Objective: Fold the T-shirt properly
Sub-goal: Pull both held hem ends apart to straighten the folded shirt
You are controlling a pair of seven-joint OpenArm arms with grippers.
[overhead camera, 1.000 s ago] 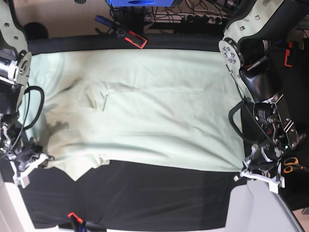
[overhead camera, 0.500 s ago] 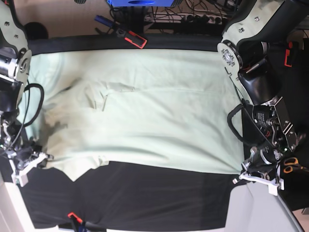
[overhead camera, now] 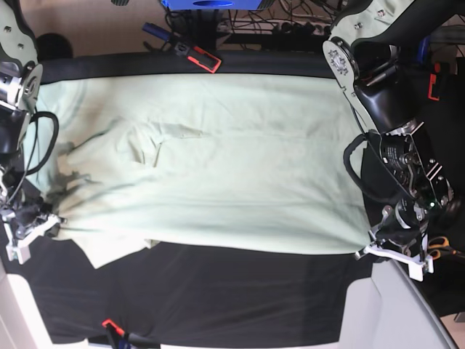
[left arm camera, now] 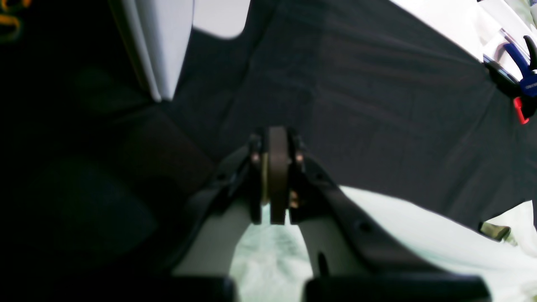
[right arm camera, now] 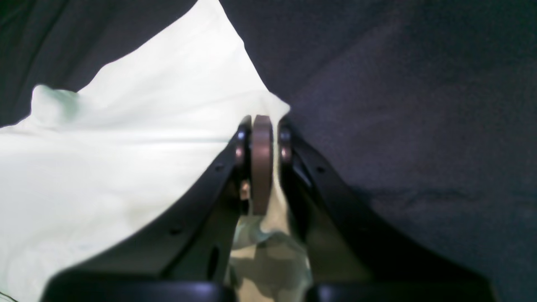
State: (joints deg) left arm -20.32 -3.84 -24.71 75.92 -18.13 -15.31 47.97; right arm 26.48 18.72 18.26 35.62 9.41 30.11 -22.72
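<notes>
My left fingers (overhead camera: 369, 249) are pressed together on the edge of the T-shirt (overhead camera: 211, 167), at about 4 o'clock in the base view. My right fingers (overhead camera: 45, 222) are pinched shut on its other corner, near 9 o'clock. The shirt lies spread wide over the black tablecloth (overhead camera: 218, 298) on the tabletop.

Only the base view shows the whole shirt, with its wrinkles near 10 o'clock. My left wrist view shows green cloth (left arm camera: 268, 251) under my closed fingers (left arm camera: 277, 176). My right wrist view shows cloth bunched between my fingers (right arm camera: 262, 167).

A red and black clamp (overhead camera: 197, 56) sits at 12 o'clock. My left arm (overhead camera: 389, 109) covers the shirt's edge at 2 o'clock.
</notes>
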